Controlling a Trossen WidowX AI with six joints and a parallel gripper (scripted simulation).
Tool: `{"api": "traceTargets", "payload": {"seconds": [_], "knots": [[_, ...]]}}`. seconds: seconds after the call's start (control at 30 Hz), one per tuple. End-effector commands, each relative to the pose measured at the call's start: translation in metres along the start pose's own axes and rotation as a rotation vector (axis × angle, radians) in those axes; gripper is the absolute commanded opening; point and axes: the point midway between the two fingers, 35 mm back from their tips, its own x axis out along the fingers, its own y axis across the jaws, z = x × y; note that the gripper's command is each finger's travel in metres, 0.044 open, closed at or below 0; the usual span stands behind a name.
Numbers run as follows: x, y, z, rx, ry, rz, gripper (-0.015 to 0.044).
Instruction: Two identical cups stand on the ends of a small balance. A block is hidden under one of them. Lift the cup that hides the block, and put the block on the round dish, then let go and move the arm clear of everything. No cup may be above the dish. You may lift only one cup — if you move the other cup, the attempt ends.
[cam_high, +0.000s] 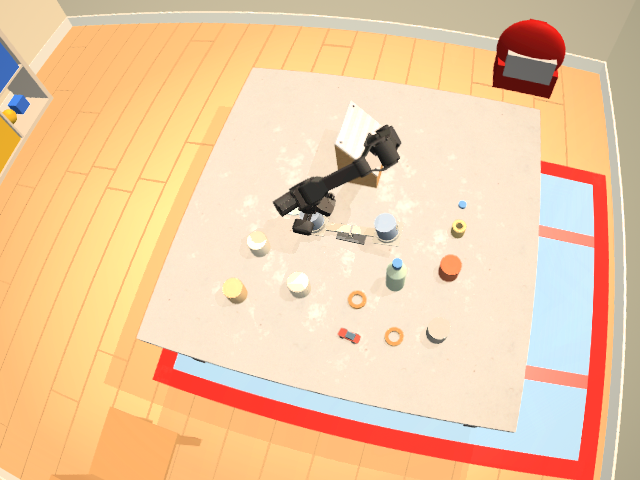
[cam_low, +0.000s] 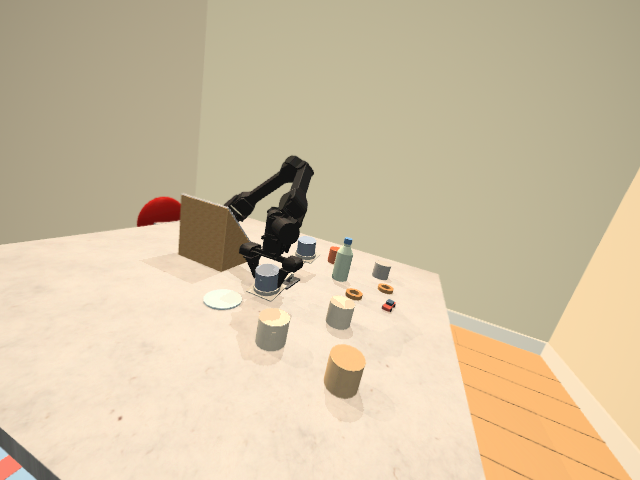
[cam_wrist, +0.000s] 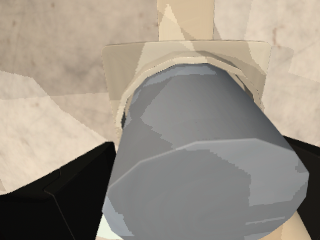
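A blue-grey cup (cam_high: 316, 223) (cam_low: 266, 280) (cam_wrist: 200, 110) stands upside down on the near end of the balance (cam_high: 350, 233) (cam_low: 289, 275) (cam_wrist: 186, 20) in the exterior view. The matching cup (cam_high: 385, 226) (cam_low: 306, 246) stands on the other end. My gripper (cam_high: 314, 215) (cam_low: 268, 277) (cam_wrist: 194, 146) is low over the first cup, open, with one finger on each side of it; whether they touch it I cannot tell. The pale round dish (cam_low: 222, 299) lies close beside that cup, mostly hidden under the arm in the top view. No block shows. Which end sits lower I cannot tell.
A wedge-shaped box (cam_high: 356, 167) (cam_low: 201, 232) stands behind the balance. Pale cylinders (cam_high: 257, 243) (cam_low: 272, 330) (cam_high: 298, 284) (cam_low: 340, 312) and a tan one (cam_high: 234, 290) (cam_low: 344, 372) stand near the dish side. A green bottle (cam_high: 395, 277) (cam_low: 342, 264), orange rings and a red car (cam_high: 349, 335) lie farther off.
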Motion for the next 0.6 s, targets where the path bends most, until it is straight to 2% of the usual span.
{"api": "traceTargets", "payload": {"seconds": [0.0, 0.23, 0.57], "knots": [[0.0018, 0.0010, 0.0011, 0.006, -0.006, -0.001, 0.0355], [0.0018, 0.0010, 0.0011, 0.006, -0.006, -0.001, 0.0308], [-0.0057, -0.0005, 0.0000, 0.006, -0.005, -0.001, 0.0045]]}}
